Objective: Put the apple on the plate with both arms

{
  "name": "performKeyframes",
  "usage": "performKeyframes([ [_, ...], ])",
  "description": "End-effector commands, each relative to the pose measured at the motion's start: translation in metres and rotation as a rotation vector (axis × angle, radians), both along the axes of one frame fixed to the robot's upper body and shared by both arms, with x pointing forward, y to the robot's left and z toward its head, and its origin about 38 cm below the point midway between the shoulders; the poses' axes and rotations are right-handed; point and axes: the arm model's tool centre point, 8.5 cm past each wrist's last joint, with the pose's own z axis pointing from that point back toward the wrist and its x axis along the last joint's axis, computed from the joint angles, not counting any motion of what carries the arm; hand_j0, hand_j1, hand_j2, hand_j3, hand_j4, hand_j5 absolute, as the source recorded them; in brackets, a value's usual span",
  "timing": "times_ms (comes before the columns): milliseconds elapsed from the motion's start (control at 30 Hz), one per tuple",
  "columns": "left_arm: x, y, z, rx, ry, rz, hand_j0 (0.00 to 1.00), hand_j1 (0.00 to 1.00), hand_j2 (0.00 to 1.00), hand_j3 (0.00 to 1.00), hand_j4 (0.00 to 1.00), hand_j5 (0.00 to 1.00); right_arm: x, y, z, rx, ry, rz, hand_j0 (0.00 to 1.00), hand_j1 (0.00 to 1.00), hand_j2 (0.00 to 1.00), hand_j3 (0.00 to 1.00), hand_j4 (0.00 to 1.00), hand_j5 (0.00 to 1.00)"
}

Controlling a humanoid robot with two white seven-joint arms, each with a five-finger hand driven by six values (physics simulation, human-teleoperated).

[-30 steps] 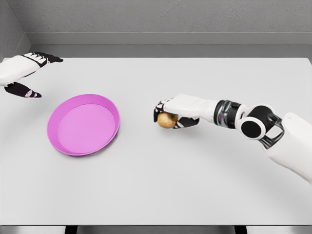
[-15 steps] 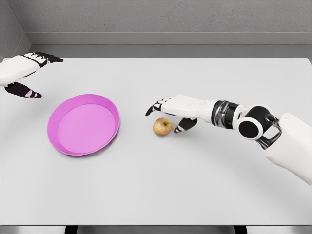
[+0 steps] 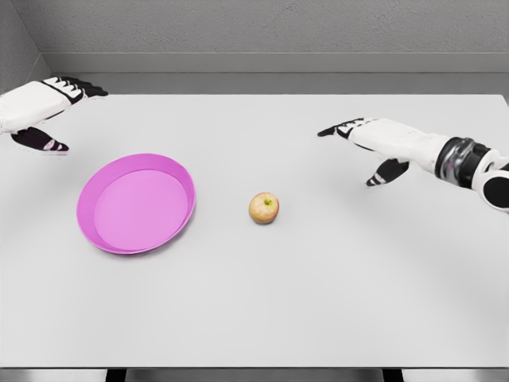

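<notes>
A yellow-red apple (image 3: 264,208) rests on the white table, alone, a short way right of the pink plate (image 3: 136,203). My right hand (image 3: 359,150) hovers well to the apple's upper right, fingers spread and holding nothing. At the far left edge my left hand (image 3: 57,111) hangs above and behind the plate, also open and holding nothing.
The white table (image 3: 318,302) ends at a front edge near the bottom of the picture. A grey wall runs behind its far edge.
My right hand released the apple onto the table, then drew back up and to the right. The left hand rose slightly. The apple stays where it was set down.
</notes>
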Motion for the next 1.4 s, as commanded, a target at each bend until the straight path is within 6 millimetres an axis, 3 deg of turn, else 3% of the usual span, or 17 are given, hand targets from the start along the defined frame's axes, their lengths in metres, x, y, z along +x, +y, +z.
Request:
performKeyframes([
  [0, 0.001, -0.018, -0.006, 0.025, 0.000, -0.040, 1.00, 1.00, 1.00, 1.00, 1.00, 1.00, 0.004, -0.042, 0.045, -0.015, -0.108, -0.061, 1.00, 1.00, 1.00, 1.00, 1.00, 1.00],
  [67, 0.007, -0.064, 0.010, 0.071, -0.053, -0.159, 1.00, 1.00, 1.00, 1.00, 1.00, 1.00, -0.003, -0.066, 0.054, -0.009, -0.135, -0.105, 1.00, 1.00, 1.00, 1.00, 1.00, 1.00],
  [133, 0.008, -0.118, 0.016, 0.151, -0.100, -0.294, 1.00, 1.00, 1.00, 1.00, 1.00, 1.00, -0.004, -0.071, 0.052, -0.014, -0.129, -0.114, 1.00, 1.00, 1.00, 1.00, 1.00, 1.00],
  [200, 0.008, -0.156, 0.016, 0.206, -0.124, -0.383, 1.00, 1.00, 1.00, 1.00, 1.00, 1.00, -0.005, -0.071, 0.049, -0.013, -0.123, -0.114, 1.00, 1.00, 1.00, 1.00, 1.00, 1.00],
  [400, 0.000, -0.237, 0.007, 0.339, -0.152, -0.590, 1.00, 1.00, 1.00, 1.00, 1.00, 1.00, -0.005, -0.071, 0.047, -0.012, -0.117, -0.117, 1.00, 1.00, 1.00, 1.00, 1.00, 1.00],
  [500, -0.007, -0.249, 0.004, 0.342, -0.148, -0.633, 1.00, 1.00, 1.00, 1.00, 1.00, 1.00, -0.007, -0.072, 0.042, -0.015, -0.104, -0.120, 1.00, 1.00, 1.00, 1.00, 1.00, 1.00],
  [567, -0.014, -0.260, -0.006, 0.307, -0.093, -0.676, 1.00, 1.00, 1.00, 1.00, 1.00, 1.00, -0.013, -0.086, 0.040, -0.055, -0.088, -0.140, 1.00, 1.00, 1.00, 1.00, 1.00, 1.00],
  [767, -0.026, -0.285, -0.026, 0.322, -0.006, -0.765, 1.00, 1.00, 1.00, 1.00, 1.00, 1.00, -0.013, -0.094, 0.050, -0.033, -0.118, -0.168, 1.00, 1.00, 1.00, 1.00, 1.00, 1.00],
  [1067, -0.029, -0.286, -0.032, 0.366, 0.051, -0.777, 1.00, 1.00, 1.00, 1.00, 1.00, 1.00, -0.013, -0.096, 0.052, -0.030, -0.124, -0.173, 1.00, 1.00, 1.00, 1.00, 1.00, 1.00],
  [1367, -0.031, -0.311, -0.035, 0.365, 0.068, -0.816, 1.00, 1.00, 1.00, 1.00, 1.00, 1.00, -0.019, -0.099, 0.036, -0.035, -0.084, -0.179, 1.00, 1.00, 1.00, 1.00, 1.00, 1.00],
])
